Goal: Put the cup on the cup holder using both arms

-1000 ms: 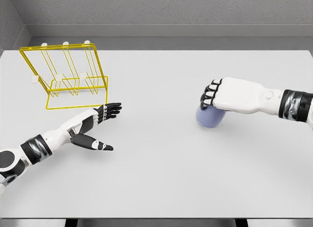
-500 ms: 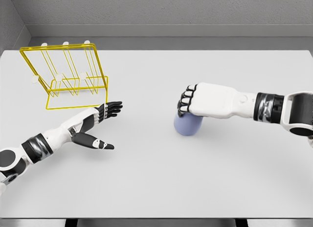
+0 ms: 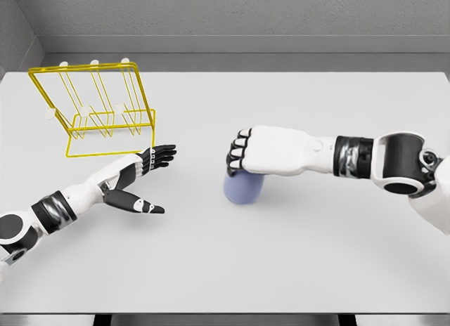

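Note:
A pale blue cup [image 3: 244, 189] stands near the middle of the white table, mostly covered from above by my right hand [image 3: 239, 154], whose fingers are curled around its top. A yellow wire cup holder [image 3: 95, 112] with white-tipped pegs stands at the back left. My left hand [image 3: 151, 178] lies flat over the table in front of the holder, fingers spread and holding nothing. Roughly a hand's length of table separates the left hand from the cup.
The white table [image 3: 225, 263] ends at a front edge near the bottom of the view. A grey wall [image 3: 232, 17] runs behind it.
My right hand has carried the cup leftward across the table, from the right side to near the middle. The left hand has barely moved.

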You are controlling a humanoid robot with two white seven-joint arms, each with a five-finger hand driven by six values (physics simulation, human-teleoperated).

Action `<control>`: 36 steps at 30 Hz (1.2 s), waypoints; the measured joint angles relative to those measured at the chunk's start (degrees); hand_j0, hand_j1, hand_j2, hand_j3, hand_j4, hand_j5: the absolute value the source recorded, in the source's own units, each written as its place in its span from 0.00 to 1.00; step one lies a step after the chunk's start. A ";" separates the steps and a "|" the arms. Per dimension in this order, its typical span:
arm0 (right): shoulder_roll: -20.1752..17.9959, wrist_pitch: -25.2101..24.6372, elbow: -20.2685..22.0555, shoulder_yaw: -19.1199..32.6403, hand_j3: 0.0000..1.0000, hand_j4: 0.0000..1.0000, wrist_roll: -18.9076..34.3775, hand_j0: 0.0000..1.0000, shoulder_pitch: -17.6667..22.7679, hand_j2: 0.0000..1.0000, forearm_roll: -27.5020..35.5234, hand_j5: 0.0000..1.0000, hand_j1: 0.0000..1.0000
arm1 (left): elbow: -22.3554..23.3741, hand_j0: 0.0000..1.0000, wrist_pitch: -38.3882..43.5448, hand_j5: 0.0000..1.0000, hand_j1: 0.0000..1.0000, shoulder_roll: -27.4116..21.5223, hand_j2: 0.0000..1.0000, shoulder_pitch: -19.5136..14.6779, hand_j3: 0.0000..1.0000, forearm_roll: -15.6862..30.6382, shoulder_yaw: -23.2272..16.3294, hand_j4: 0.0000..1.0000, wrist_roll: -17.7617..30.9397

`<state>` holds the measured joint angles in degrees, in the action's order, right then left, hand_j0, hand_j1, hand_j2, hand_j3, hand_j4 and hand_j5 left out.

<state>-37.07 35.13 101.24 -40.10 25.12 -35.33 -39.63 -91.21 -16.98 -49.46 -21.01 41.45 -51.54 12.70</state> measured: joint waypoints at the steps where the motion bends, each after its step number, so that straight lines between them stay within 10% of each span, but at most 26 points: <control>1: 0.27 0.00 0.00 -0.13 0.58 0.58 0.06 0.58 0.00 0.58 -0.01 0.58 0.58 | 0.00 1.00 0.00 1.00 1.00 0.08 1.00 0.00 1.00 0.00 0.00 1.00 -0.01; 11: 3.14 0.01 -0.05 -0.44 0.61 0.61 1.87 0.61 -0.09 0.61 -1.13 0.61 0.61 | 0.78 1.00 0.01 1.00 1.00 0.63 1.00 -0.09 1.00 0.00 0.00 1.00 -0.05; 16: 3.54 0.00 -0.08 -0.45 0.99 0.99 1.96 0.99 0.18 0.99 -1.69 0.99 0.99 | 0.94 1.00 0.01 1.00 1.00 0.68 1.00 -0.09 1.00 0.00 0.05 1.00 -0.05; 24: 3.34 0.00 -0.14 -0.01 1.00 1.00 1.98 1.00 0.00 1.00 -2.05 1.00 1.00 | 0.98 1.00 0.01 1.00 1.00 0.68 1.00 -0.09 1.00 0.00 0.07 1.00 -0.05; 33: -0.10 0.00 -0.39 11.22 1.00 1.00 1.43 1.00 1.49 1.00 4.90 1.00 1.00 | 1.24 1.00 0.07 1.00 1.00 1.22 1.00 -0.26 1.00 -0.02 -0.02 1.00 -0.05; 36: -3.82 0.05 -2.98 18.58 1.00 1.00 1.40 1.00 10.10 1.00 9.67 1.00 1.00 | 1.38 1.00 0.22 1.00 1.00 2.61 1.00 -1.51 1.00 -0.10 -0.68 1.00 -0.05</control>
<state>-40.89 35.18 98.26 -21.52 26.52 -25.24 -29.96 -89.83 -16.75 -46.85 -22.51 41.35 -52.22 12.65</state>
